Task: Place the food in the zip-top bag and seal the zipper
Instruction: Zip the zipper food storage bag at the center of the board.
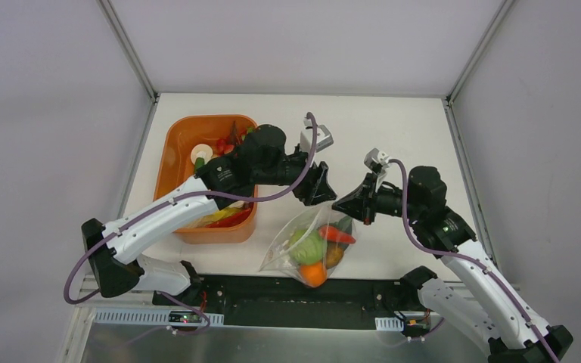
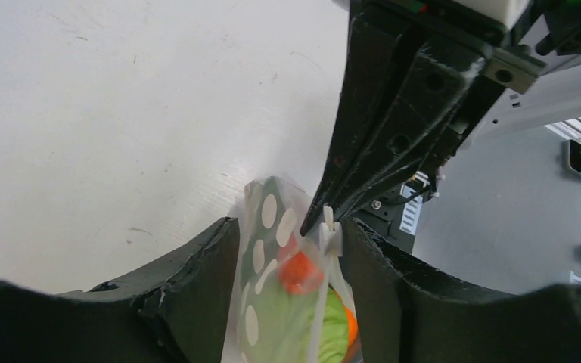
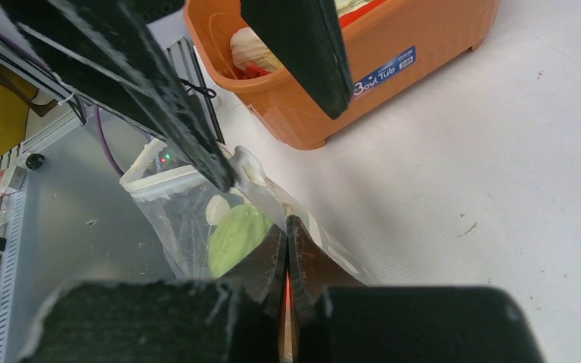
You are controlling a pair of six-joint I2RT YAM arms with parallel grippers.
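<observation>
Right gripper [image 3: 287,227] is clenched on one edge of the zip-top bag [image 1: 302,240]; the pinched part is hidden inside its grip. At frame centre the left gripper [image 2: 291,227] stands parted astride the bag's top. The food [image 1: 314,274] blurs through dotted plastic, lower centre. The white table [image 1: 401,136] is ringed by pale walls [image 1: 45,113]. The right wrist view shows the zipper [image 3: 163,179], a whitish strip. The orange tub [image 1: 168,162] sits upper left.

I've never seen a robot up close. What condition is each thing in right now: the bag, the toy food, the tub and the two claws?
zip-top bag: holds food, top pinched.
zipper: cannot tell whether sealed.
food: several pieces inside the bag, more in the tub.
orange tub: upright, partly filled.
left gripper: open, jaws astride the bag's top.
right gripper: shut on the bag's top.
</observation>
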